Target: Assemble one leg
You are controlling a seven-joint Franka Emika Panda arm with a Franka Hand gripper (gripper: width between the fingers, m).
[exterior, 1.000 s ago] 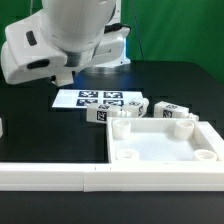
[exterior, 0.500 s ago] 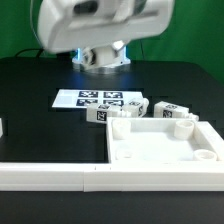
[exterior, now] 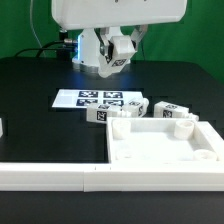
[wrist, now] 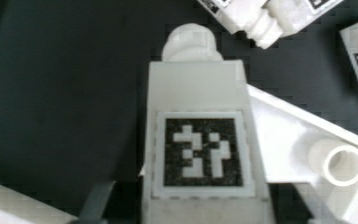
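Note:
My gripper (wrist: 202, 205) is shut on a leg (wrist: 197, 120), a white block with a black-and-white tag on its face and its round peg end (wrist: 190, 42) pointing away from the fingers. Dark fingers (wrist: 112, 195) flank the block on both sides. In the exterior view the gripper (exterior: 118, 52) hangs high above the back of the table, with the leg (exterior: 122, 47) in it. Three more legs (exterior: 100, 113) (exterior: 135, 108) (exterior: 176, 112) lie on the table behind the large white panel (exterior: 150, 150).
The marker board (exterior: 98, 98) lies behind the loose legs. A white rail (exterior: 50, 176) runs along the front edge. A corner hole of the panel (wrist: 343, 160) shows beside the held leg in the wrist view. Loose legs (wrist: 265, 15) lie beyond.
The arm's big white body has swung from the exterior view's left to the right and risen. The gripper with the leg in it has come into view below it.

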